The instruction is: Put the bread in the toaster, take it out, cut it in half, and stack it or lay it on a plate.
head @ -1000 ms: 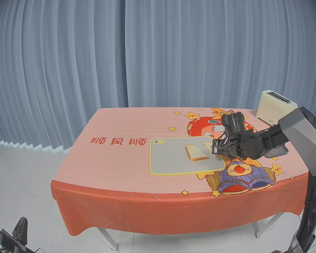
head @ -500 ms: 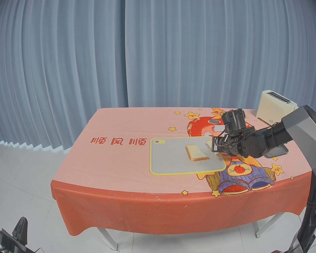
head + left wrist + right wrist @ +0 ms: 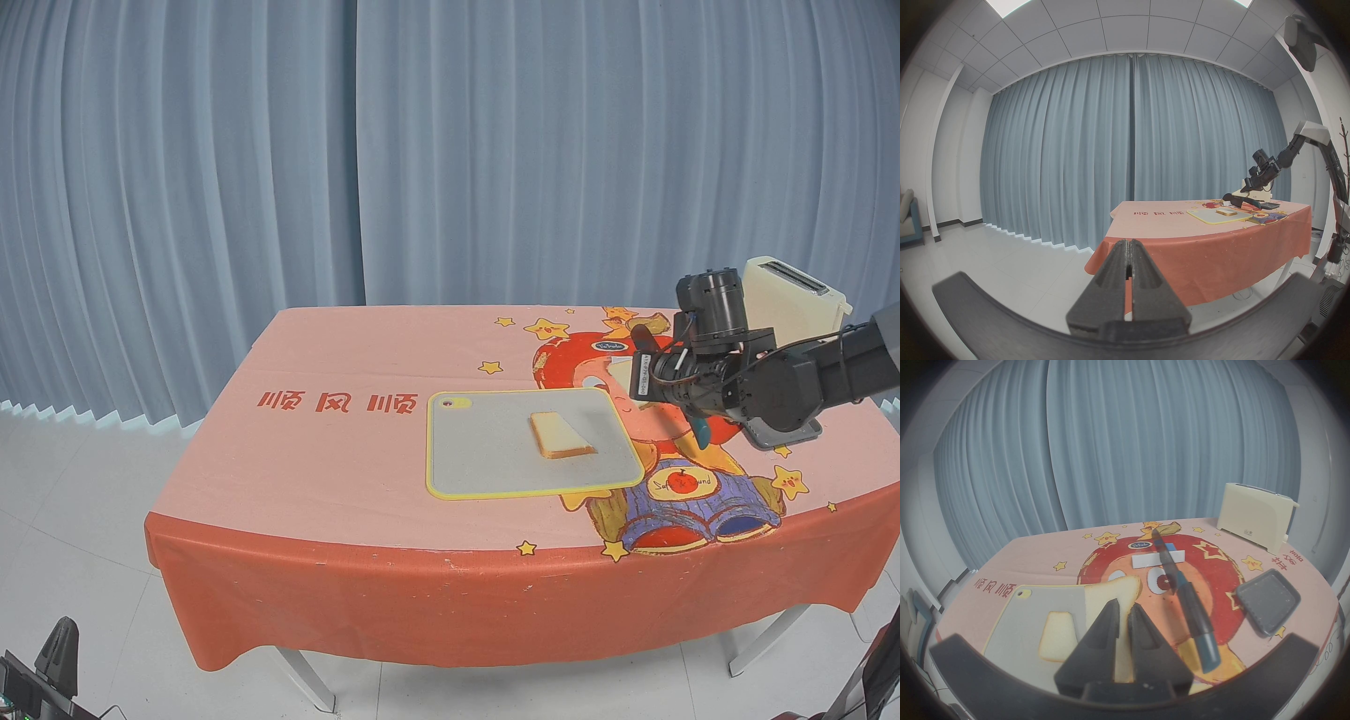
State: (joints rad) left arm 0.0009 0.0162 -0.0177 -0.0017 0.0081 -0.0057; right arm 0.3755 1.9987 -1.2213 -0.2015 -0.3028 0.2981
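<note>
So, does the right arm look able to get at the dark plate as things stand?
Probably yes. The right gripper, shut on a bread half, hangs near the plate. The knife lies flat between them, low enough to pass over.

We see that the right gripper point(image 3: 1124, 604) has risen off the cutting board point(image 3: 478, 464) and drawn back past the board's right edge. The bread half point(image 3: 1102, 594) that lay at that edge has gone up with it, pinched between its fingers.
</note>
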